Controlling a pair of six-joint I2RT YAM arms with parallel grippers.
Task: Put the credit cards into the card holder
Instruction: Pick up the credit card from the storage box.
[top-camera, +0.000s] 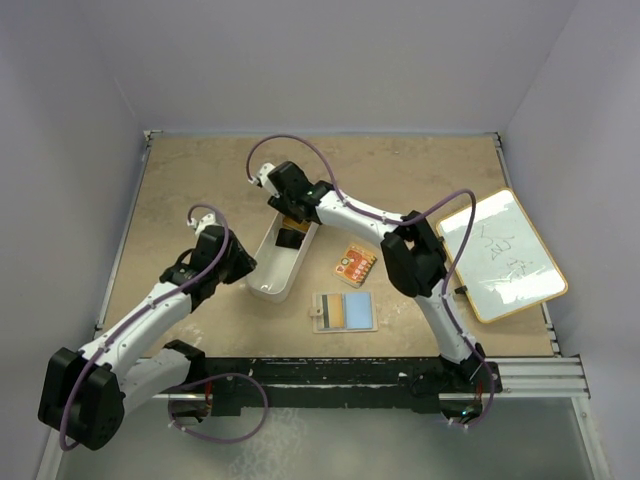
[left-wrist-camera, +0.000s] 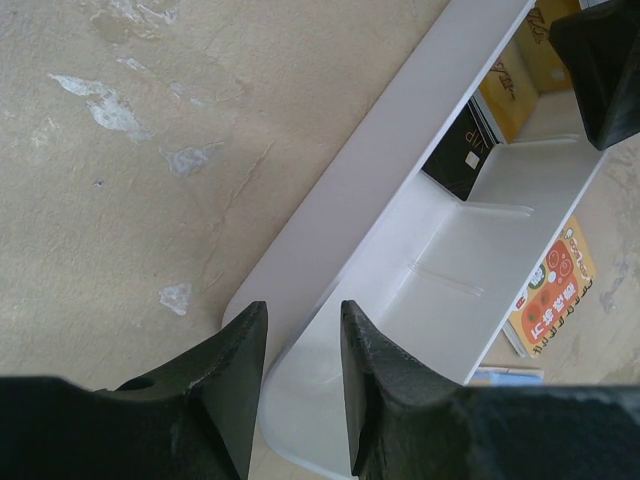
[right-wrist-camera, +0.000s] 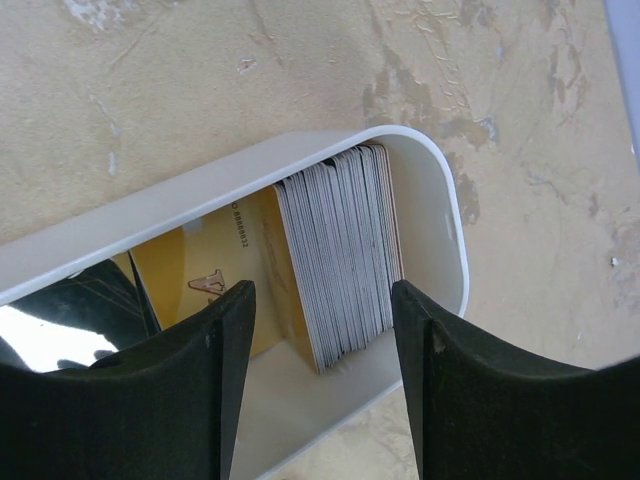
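A stack of credit cards (right-wrist-camera: 345, 255) stands on edge at the far end of a long white bin (right-wrist-camera: 440, 230), with a gold card (right-wrist-camera: 240, 270) leaning against it. My right gripper (right-wrist-camera: 322, 290) hangs open over that stack, one finger on each side, touching nothing. From above, it (top-camera: 292, 232) is inside the bin (top-camera: 270, 285). The left gripper (left-wrist-camera: 303, 315) hangs part open over the bin's near-end wall (left-wrist-camera: 330, 240). The beige card holder (top-camera: 345, 311) lies open right of the bin, showing grey-black, gold and blue cards.
An orange-red patterned packet (top-camera: 356, 264) lies right of the bin, behind the card holder. A whiteboard (top-camera: 500, 255) with a wooden frame sits at the right edge of the table. A black card (left-wrist-camera: 462, 150) leans midway along the bin.
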